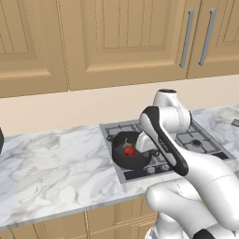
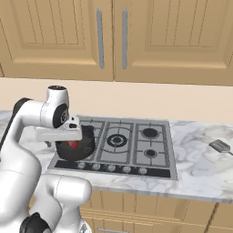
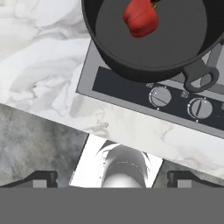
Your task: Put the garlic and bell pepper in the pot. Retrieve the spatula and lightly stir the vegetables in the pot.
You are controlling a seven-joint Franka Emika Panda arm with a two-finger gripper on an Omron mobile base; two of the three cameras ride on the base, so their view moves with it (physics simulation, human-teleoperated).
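From behind on my left, the pot [image 1: 128,150] sits on the cooktop's [image 1: 205,144] front left burner, near the front edge of the marble counter [image 1: 51,163], and the bell pepper [image 1: 129,151] lies inside it on the pot's floor. My arm crosses over the right side of the pot, so I cannot make out my gripper here. The spatula [image 1: 235,123] lies far off at the counter's right end. From behind on my right, my hand hangs just above the pot [image 2: 75,146], with the bell pepper [image 2: 72,144] showing red under it; the spatula [image 2: 220,145] rests on the counter [image 2: 200,164] well to the right of the cooktop [image 2: 136,145]. Looking along my hand, my gripper [image 3: 112,180] is spread wide and holds nothing, its tips far apart. The pot [image 3: 131,65] fills the top, the bell pepper [image 3: 141,18] inside it, one side handle above the cooktop's knobs [image 3: 160,97].
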